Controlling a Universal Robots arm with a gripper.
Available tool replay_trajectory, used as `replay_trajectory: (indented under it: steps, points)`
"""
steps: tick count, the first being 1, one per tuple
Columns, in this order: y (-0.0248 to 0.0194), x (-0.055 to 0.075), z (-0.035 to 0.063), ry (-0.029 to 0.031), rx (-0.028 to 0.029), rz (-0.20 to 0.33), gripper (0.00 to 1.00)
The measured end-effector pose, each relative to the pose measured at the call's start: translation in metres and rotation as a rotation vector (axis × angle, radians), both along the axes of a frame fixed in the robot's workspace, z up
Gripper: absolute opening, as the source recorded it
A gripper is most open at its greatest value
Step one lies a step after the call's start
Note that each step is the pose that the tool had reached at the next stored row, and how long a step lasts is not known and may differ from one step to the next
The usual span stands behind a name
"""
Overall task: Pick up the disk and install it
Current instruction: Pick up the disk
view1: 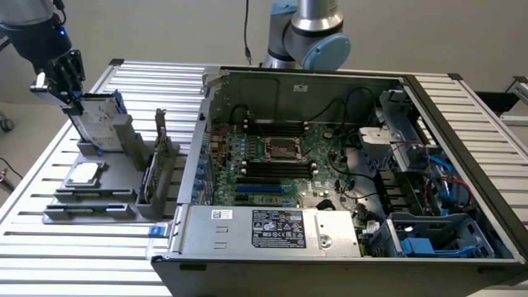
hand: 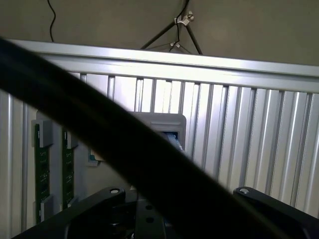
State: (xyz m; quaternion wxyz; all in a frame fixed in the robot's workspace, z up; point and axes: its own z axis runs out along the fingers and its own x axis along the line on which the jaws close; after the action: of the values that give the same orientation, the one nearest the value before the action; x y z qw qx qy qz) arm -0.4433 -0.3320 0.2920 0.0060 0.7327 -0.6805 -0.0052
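The gripper is clamped on the upper end of the disk, which stands tilted directly beneath it (blue side rails showing along its edges), its lower end at the grey rack on the slatted table, towards the exterior view's left of the open computer case.

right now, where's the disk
At the exterior view's far left, the disk stands on edge in the grey rack beside the open computer case, with the gripper at its top edge.
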Motion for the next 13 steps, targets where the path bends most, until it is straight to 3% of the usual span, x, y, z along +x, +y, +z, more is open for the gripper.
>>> replay_trajectory:
  steps: [13]
  points:
    - [0.0,0.0048,0.0046,-0.0001,0.0012,0.0,0.33]
